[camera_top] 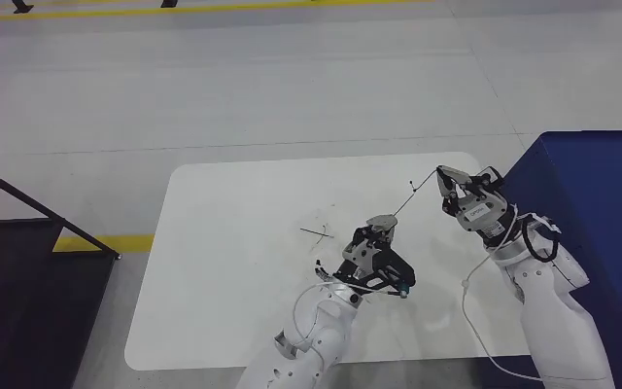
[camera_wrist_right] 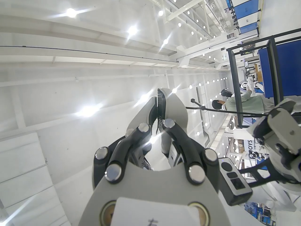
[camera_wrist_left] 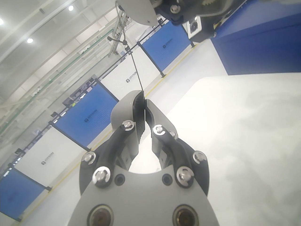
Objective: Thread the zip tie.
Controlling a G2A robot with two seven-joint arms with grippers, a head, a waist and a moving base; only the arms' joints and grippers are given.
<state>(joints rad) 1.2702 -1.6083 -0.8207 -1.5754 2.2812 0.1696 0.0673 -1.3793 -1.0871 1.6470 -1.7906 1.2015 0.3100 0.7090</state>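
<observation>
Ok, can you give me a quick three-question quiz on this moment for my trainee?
1. True or false: the left gripper has its fingers shut on the zip tie.
2. The zip tie is: A) lying flat on the table, B) held up above it, C) in a box.
3. Fill in: a loose dark strip lies on the ____.
Key: 1 true; 2 B; 3 table.

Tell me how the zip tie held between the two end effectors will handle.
The zip tie spans almost straight between the left end effector and the right end effector, so it is probably springy rather than limp. It looks very thin, so likely light and easily bowed by a push. Pinched only at the tips, it may twist or slip.
</observation>
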